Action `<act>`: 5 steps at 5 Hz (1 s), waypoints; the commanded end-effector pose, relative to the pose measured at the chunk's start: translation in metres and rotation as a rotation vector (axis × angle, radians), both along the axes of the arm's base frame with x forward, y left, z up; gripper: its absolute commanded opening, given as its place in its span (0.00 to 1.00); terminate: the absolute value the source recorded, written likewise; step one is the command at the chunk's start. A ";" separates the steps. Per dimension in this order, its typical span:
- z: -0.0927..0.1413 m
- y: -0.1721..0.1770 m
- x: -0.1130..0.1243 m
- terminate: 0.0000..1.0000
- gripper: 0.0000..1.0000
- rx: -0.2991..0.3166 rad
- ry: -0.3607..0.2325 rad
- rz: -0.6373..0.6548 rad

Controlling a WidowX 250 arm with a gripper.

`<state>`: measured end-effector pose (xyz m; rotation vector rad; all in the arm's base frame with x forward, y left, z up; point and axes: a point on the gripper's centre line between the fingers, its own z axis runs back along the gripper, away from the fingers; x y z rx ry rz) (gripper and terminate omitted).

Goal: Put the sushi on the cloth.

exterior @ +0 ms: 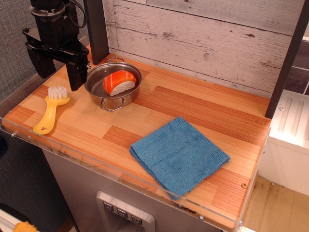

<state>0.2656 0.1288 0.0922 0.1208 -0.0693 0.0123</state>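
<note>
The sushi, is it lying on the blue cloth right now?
No, the sushi sits inside the metal pot, apart from the blue cloth, which lies bare on the wooden counter.

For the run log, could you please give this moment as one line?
gripper: open, empty, above brush | sushi: in pot | cloth: bare
</note>
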 end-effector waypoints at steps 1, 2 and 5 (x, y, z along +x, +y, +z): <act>0.000 0.000 0.000 0.00 1.00 0.000 0.000 0.000; -0.011 -0.006 0.029 0.00 1.00 0.023 -0.020 -0.034; -0.044 -0.031 0.101 0.00 1.00 0.028 -0.108 -0.099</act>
